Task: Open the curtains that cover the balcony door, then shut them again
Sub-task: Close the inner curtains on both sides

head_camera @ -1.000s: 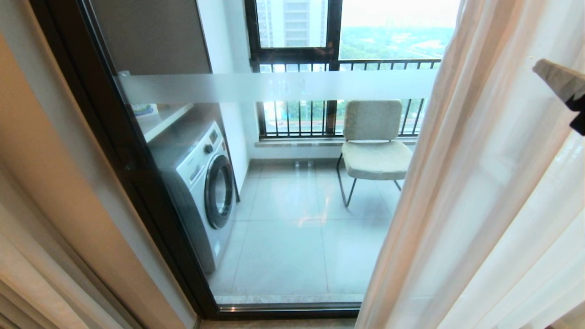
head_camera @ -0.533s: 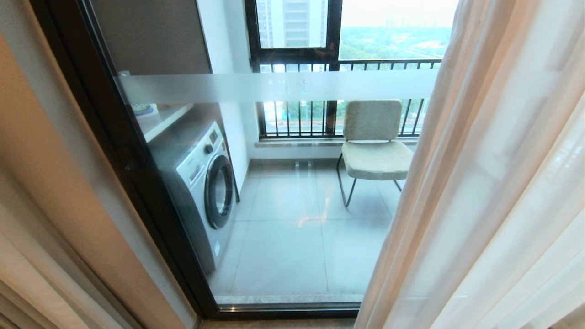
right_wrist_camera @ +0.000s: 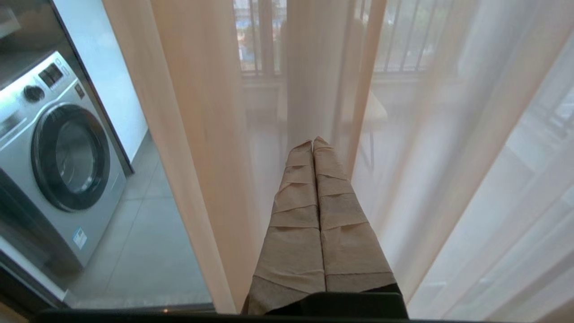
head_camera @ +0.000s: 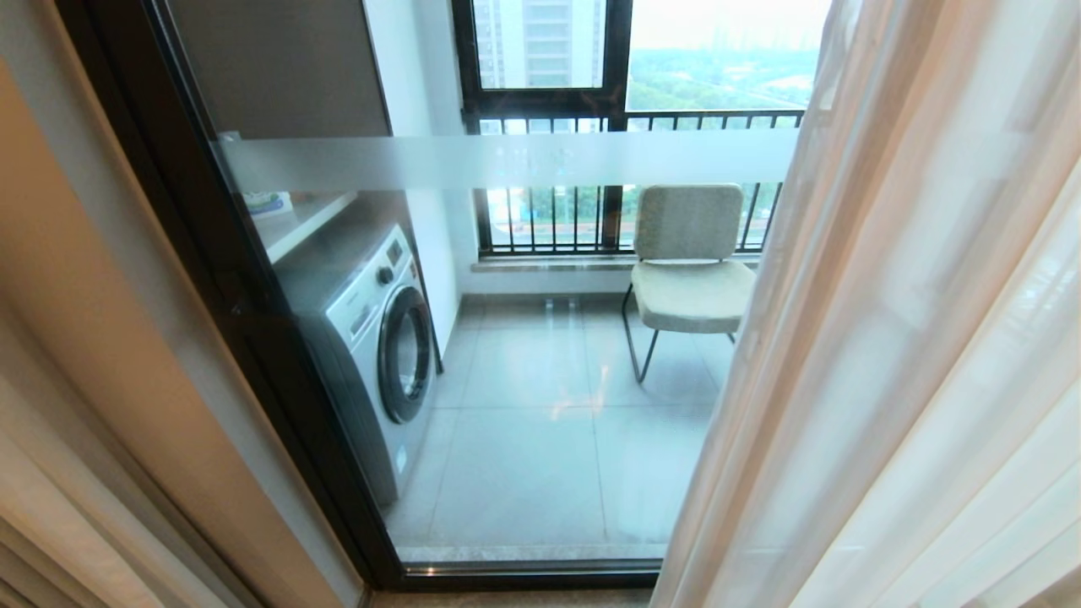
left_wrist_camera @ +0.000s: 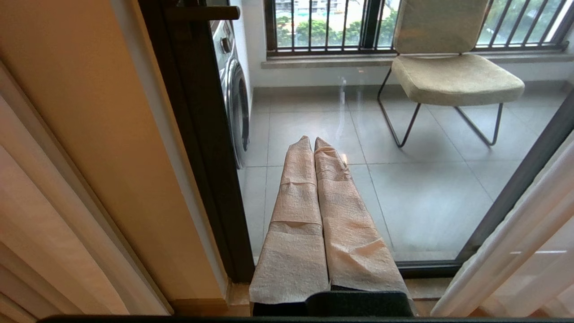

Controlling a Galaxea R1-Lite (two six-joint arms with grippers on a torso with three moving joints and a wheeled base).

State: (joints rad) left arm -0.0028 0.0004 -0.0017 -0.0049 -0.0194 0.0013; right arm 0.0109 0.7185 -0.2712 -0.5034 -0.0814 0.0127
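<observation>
The balcony door (head_camera: 524, 439) is clear glass in a black frame (head_camera: 211, 245), with a frosted strip (head_camera: 507, 159) across it. The thin white curtain layer (head_camera: 912, 338) hangs over the door's right part, and its edge falls beside the chair. Cream drape folds (head_camera: 42, 523) stand bunched at the far left. Neither gripper shows in the head view. My right gripper (right_wrist_camera: 312, 142) is shut with nothing in it, its taped fingers pointing at a fold of the thin curtain (right_wrist_camera: 314, 80). My left gripper (left_wrist_camera: 313, 140) is shut and empty, low before the door glass (left_wrist_camera: 426, 193).
Behind the glass on the balcony stand a washing machine (head_camera: 380, 338) on the left and a beige chair (head_camera: 688, 270) on thin metal legs. A black-framed window with railing bars (head_camera: 549, 110) closes the balcony's far side. The door's bottom rail (head_camera: 524, 574) runs along the floor.
My right gripper showed at the head view's right edge a second ago and has dropped out of that view. The thin curtain's edge has drifted slightly left.
</observation>
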